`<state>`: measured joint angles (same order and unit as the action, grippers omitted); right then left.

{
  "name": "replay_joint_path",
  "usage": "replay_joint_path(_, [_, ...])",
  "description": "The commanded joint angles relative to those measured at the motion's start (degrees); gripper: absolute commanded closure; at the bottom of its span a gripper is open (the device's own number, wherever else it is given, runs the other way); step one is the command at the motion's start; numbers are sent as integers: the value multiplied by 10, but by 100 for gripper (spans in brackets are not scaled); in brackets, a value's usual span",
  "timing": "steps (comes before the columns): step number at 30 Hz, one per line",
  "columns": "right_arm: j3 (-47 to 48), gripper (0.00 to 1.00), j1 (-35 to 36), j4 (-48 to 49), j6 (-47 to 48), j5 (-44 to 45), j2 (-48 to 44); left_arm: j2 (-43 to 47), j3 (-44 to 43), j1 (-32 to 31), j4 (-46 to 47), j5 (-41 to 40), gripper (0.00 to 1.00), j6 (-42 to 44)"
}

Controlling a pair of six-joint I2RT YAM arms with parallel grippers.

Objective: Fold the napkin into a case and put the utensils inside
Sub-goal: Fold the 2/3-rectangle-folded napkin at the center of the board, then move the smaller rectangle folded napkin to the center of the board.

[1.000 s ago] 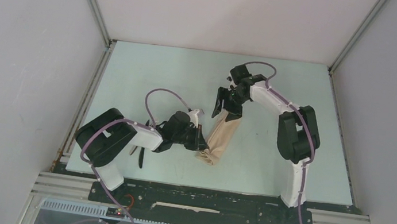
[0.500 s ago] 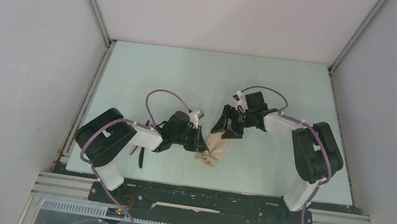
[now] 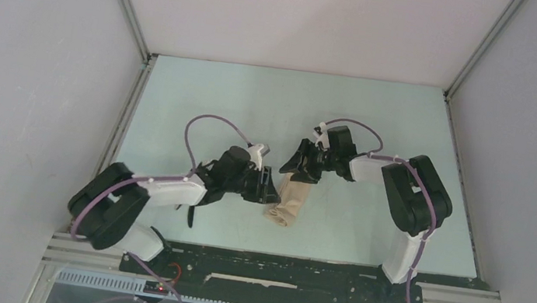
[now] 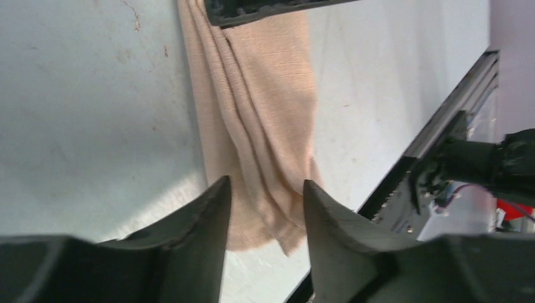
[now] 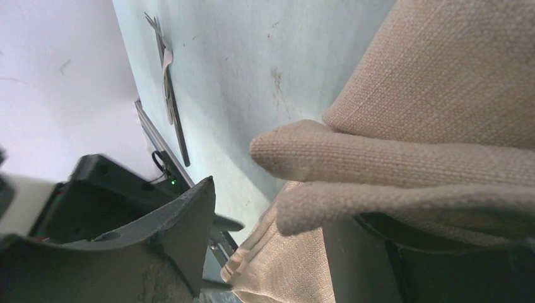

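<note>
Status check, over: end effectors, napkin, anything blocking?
Left end effector open, aimed at napkin. Right end effector open, cloth fold draped over one finger. Napkin bunched lengthwise, fold unfinished. Utensils on table, outside; nothing blocking.

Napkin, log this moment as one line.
napkin: narrow folded strip | left jaws: open, holding nothing | right jaws: open, cloth draped over one | utensils: not yet inside

The napkin is lying as a narrow, pleated beige strip near the middle of the surface, its far end sitting raised in rolled folds. The black knife and silver fork are lying side by side, well apart from it.
</note>
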<state>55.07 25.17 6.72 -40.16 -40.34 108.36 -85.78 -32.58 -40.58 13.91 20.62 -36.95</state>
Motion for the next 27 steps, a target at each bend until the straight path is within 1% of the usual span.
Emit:
replay_joint_path(1, [-8, 31, 3, 24, -21, 47, 11, 99, -24, -3, -97, -53, 45, 12])
replay_joint_path(2, [-10, 31, 3, 21, -20, 50, 9, 113, -29, -7, -120, -81, 42, 11])
replay_joint_path(3, [-9, 31, 3, 19, -19, 50, 8, 121, -36, -17, -143, -104, 36, 9])
replay_joint_path(4, [-9, 31, 3, 18, -20, 53, 5, 123, -45, -27, -172, -129, 21, 9])
replay_joint_path(5, [-9, 31, 4, 19, -21, 55, 3, 119, -55, -39, -192, -153, 13, 6])
replay_joint_path(8, [-9, 31, 3, 18, -26, 59, 0, 88, -80, -68, -224, -184, 6, -22])
replay_joint_path(9, [-9, 31, 3, 21, -26, 56, -1, 77, -86, -74, -228, -190, 5, -28])
replay_joint_path(11, [-9, 31, 3, 18, -26, 56, -2, 57, -95, -80, -234, -199, 6, -36])
replay_joint_path(13, [-9, 31, 3, 16, -24, 56, -4, 41, -97, -80, -234, -200, 11, -40])
replay_joint_path(15, [-9, 31, 3, 14, -23, 56, -5, 29, -88, -80, -219, -194, 19, -43])
replay_joint_path(16, [-9, 31, 3, 15, -23, 53, -7, 24, -83, -80, -214, -191, 24, -45])
replay_joint_path(18, [-9, 31, 4, 16, -19, 54, -11, 13, -70, -79, -200, -192, 38, -53])
replay_joint_path(19, [-7, 31, 4, 12, -15, 52, -13, 9, -63, -77, -192, -190, 44, -57])
replay_joint_path(22, [11, 28, 6, -32, 9, 46, -26, 3, -43, -75, -172, -191, 55, -67])
replay_joint_path(24, [24, 24, 6, -61, 28, 42, -44, -2, -31, -73, -159, -188, 62, -70])
replay_joint_path(25, [32, 22, 4, -103, 39, 40, -56, -5, -25, -73, -151, -183, 65, -71])
replay_joint_path(26, [45, 19, 3, -127, 53, 40, -70, -9, -22, -74, -144, -177, 71, -72])
replay_joint_path(27, [54, 18, 2, -151, 63, 35, -84, -15, -19, -74, -142, -170, 74, -74])
